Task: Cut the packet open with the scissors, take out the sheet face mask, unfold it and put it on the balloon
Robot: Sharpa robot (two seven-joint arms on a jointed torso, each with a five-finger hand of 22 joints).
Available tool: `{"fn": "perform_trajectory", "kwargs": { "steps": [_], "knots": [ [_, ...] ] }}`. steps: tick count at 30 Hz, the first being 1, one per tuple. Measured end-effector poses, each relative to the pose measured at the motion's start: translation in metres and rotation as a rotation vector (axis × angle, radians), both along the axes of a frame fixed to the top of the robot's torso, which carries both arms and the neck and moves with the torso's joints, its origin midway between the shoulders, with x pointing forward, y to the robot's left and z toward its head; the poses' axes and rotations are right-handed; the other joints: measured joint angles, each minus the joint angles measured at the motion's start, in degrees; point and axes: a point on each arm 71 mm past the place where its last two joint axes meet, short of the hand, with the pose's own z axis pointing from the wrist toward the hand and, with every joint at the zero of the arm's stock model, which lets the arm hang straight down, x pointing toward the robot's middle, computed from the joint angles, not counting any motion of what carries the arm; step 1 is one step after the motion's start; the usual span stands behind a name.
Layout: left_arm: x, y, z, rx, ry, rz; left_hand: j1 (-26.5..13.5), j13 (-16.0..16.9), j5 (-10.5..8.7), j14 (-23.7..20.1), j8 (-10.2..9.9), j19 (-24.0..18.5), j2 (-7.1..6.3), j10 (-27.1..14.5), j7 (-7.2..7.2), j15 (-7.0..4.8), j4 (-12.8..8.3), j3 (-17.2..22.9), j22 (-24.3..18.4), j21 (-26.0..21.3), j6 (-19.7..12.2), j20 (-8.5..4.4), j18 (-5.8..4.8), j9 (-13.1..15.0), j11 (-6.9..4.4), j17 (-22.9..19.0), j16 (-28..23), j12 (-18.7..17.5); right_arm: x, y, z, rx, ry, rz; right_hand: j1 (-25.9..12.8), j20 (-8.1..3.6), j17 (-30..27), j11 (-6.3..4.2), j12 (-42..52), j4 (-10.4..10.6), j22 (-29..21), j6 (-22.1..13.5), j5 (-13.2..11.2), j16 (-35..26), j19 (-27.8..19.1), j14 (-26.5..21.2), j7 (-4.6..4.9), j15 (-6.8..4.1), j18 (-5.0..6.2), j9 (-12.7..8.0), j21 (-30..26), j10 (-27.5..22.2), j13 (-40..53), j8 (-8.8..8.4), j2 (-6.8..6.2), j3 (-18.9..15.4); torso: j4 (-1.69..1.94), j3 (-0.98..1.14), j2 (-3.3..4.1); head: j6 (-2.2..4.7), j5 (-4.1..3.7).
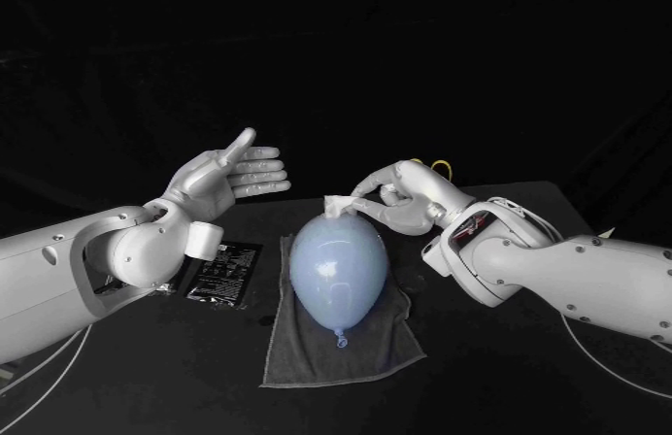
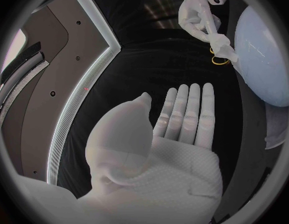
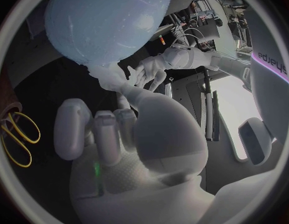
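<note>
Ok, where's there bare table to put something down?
Bare table lies at the near left and near right of the towel. Crowded: packet left of the towel, right hand pinching the mask at the balloon's far end, scissors behind it.

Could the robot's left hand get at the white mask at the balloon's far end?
Probably yes. The left hand is open and empty, raised beside the balloon, with nothing between it and the mask, which the right hand pinches from the other side.
</note>
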Motion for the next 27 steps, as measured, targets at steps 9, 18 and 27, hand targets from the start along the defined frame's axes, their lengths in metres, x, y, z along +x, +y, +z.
{"fn": "perform_trajectory", "kwargs": {
  "steps": [9,18,27],
  "knots": [
    [-0.001,0.001,-0.002,0.001,0.004,0.001,-0.11,0.00,0.00,0.00,0.00,0.00,0.34,0.00,0.00,0.00,0.02,-0.03,0.05,0.00,0.00,0.00,0.57,-0.04,0.00,0.00,0.00,0.00,-0.026,-0.006,-0.009,0.005,0.052,0.034,-0.24,0.01,0.01,0.01,-0.08,-0.19,0.02,-0.10,-0.02,-0.15,-0.01,0.00,-0.09,0.00,-0.01,0.00,0.00,-0.01,-0.04,0.26,-0.23,0.49,0.07,-0.05,-0.01,-1.22,0.46],
    [-0.001,0.002,-0.004,0.003,0.010,0.004,-0.11,0.00,0.00,-0.21,0.00,0.00,0.34,0.00,0.00,0.20,0.32,-0.01,0.05,0.00,0.00,0.00,0.56,-0.04,0.00,0.05,0.00,0.00,-0.048,-0.012,-0.013,0.005,0.053,0.081,-0.63,0.01,0.05,0.01,-0.19,-0.20,0.04,-0.23,-0.02,0.04,-0.02,-0.01,-0.16,0.01,-0.02,0.00,0.62,-0.01,0.00,0.66,-0.14,0.50,0.08,-0.03,0.01,-2.09,0.85],
    [-0.003,0.003,-0.013,0.006,0.031,0.006,-0.11,0.00,0.00,-0.44,-0.21,0.00,0.34,-0.22,0.00,-0.01,0.48,-0.17,0.05,0.00,0.00,0.00,0.53,-0.11,0.21,0.05,0.00,-0.29,-0.067,-0.017,-0.007,0.022,0.004,0.157,-0.63,0.02,0.04,0.01,-0.30,-0.41,0.03,-0.28,-0.13,0.02,-0.03,-0.01,-0.14,0.02,-0.03,0.00,0.89,-0.02,0.03,0.66,-0.14,0.71,0.07,-0.02,0.01,-2.19,0.92]
  ]
}}
